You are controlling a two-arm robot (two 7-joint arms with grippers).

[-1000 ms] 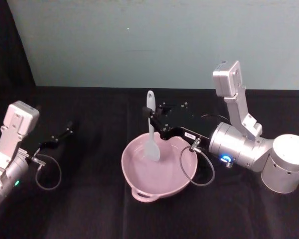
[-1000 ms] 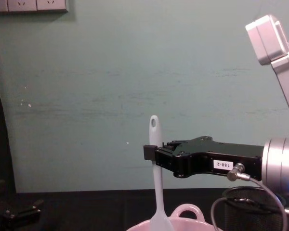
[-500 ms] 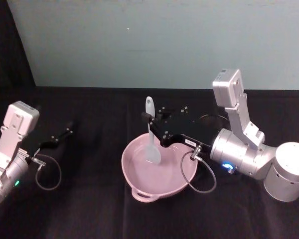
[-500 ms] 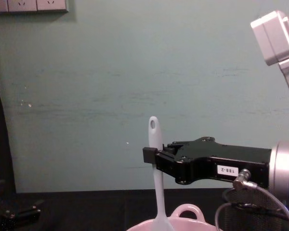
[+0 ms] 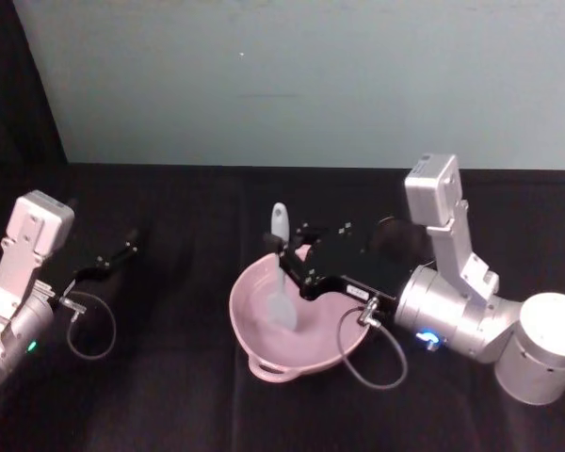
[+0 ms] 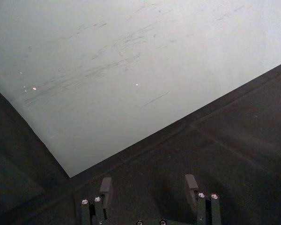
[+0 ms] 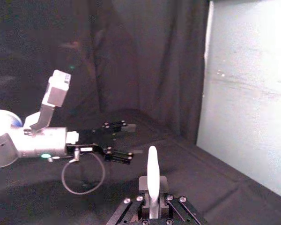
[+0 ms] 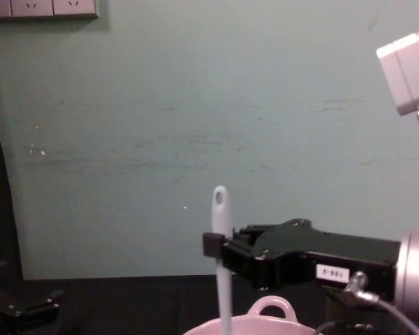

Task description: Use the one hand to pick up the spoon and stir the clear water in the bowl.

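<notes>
Head view: my right tool [image 5: 282, 250] clenches the spoon [image 5: 282, 303] upright, its head inside the bowl [image 5: 238, 313]. My left tool [image 5: 129, 248] sits released, well apart.

The right gripper [image 5: 281, 252] reaches in level from the right over the far rim of the bowl [image 5: 237, 313], jaws clamped on the upright handle of the spoon [image 5: 282, 301], while the left gripper [image 5: 122, 252] sits parked well left of the bowl, fingers spread apart.
</notes>
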